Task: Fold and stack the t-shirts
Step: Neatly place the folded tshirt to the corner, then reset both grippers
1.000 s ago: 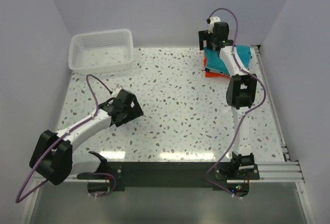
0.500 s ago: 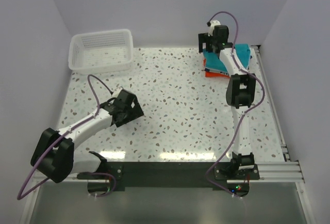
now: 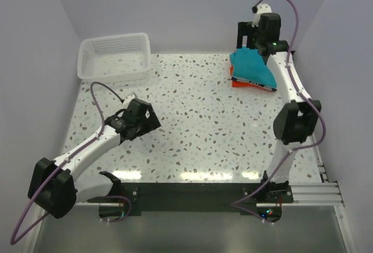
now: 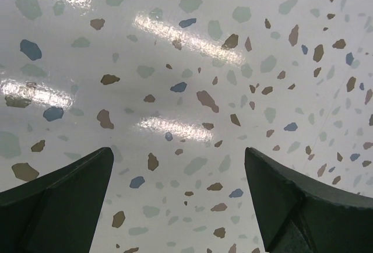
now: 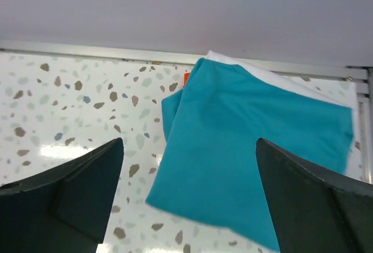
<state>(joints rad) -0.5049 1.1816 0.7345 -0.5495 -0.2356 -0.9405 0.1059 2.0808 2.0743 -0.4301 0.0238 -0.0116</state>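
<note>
Leftmost, the left claw (image 3: 141, 120) hangs released over bare tabletop (image 3: 198, 119), well apart from the folded teal t-shirt (image 3: 250, 67). It lies in the far right corner, directly beneath the released right claw (image 5: 189, 148), the nearer one.

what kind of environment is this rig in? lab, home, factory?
Probably a lab test cell: plain walls box in a speckled table, the left arm and right arm are bolted to a rail at its near edge, and the props are stacked t-shirts and a white basket.
</note>
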